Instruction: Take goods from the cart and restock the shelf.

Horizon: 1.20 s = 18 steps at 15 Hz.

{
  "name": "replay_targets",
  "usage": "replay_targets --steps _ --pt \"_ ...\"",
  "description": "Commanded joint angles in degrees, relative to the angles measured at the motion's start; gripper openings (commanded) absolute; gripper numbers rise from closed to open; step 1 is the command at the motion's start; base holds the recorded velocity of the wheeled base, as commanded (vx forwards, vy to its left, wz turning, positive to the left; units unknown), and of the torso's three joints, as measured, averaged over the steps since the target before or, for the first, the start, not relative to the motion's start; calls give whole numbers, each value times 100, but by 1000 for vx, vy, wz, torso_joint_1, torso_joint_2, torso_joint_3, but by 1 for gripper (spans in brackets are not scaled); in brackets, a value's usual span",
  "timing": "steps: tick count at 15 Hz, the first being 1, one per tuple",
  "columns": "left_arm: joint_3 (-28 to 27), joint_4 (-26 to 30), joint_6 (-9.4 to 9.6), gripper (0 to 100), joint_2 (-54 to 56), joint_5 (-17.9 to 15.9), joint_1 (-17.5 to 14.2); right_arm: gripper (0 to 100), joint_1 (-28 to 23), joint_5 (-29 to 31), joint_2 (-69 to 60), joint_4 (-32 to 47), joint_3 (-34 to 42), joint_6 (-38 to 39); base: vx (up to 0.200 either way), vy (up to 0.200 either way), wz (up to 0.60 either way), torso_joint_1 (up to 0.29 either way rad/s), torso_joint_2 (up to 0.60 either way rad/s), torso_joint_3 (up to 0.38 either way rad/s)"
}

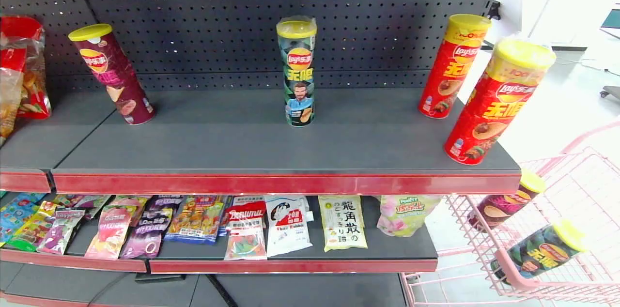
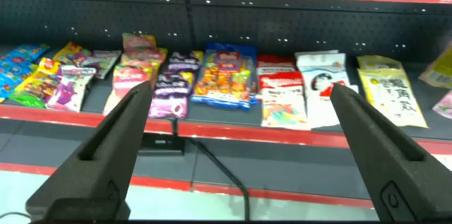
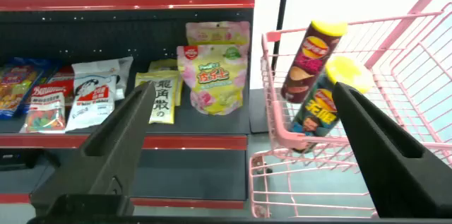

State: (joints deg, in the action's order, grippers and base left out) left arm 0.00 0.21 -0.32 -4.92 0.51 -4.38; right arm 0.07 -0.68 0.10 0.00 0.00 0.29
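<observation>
On the upper shelf [image 1: 271,152] stand a maroon chip can [image 1: 110,74] at the left, a dark green can [image 1: 296,72] in the middle, and two red cans [image 1: 454,66] [image 1: 499,101] at the right. The pink cart [image 1: 576,191] beside the shelf's right end holds a maroon can [image 1: 506,203] [image 3: 311,61] and a dark green can [image 1: 540,251] [image 3: 321,107], both leaning. My right gripper [image 3: 241,87] is open, low down, facing the cart [image 3: 282,132] and the lower shelf's right end. My left gripper [image 2: 240,88] is open in front of the lower shelf's snack bags [image 2: 226,75].
The lower shelf [image 1: 290,264] carries a row of flat snack bags [image 1: 288,224]. A red bagged snack [image 1: 22,69] sits at the upper shelf's far left. Wide bare gaps lie between the standing cans. A black cable [image 2: 226,171] runs under the lower shelf.
</observation>
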Motion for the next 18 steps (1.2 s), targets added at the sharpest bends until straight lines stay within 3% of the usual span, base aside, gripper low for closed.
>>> replay_targets --steps 1,4,16,18 --pt "0 -3 -3 100 -8 2 -2 100 1 -2 -1 0 0 6 0 -200 0 2 2 -2" --pt "0 -3 -3 100 -8 2 -2 100 1 -2 -1 0 0 6 0 -200 0 1 5 1" --pt "0 -3 -3 100 -8 2 -2 100 1 -2 -1 0 0 6 0 0 -600 1 2 2" --pt "0 -3 -3 100 -8 2 -2 100 1 -2 -1 0 0 -3 0 0 0 0 0 0"
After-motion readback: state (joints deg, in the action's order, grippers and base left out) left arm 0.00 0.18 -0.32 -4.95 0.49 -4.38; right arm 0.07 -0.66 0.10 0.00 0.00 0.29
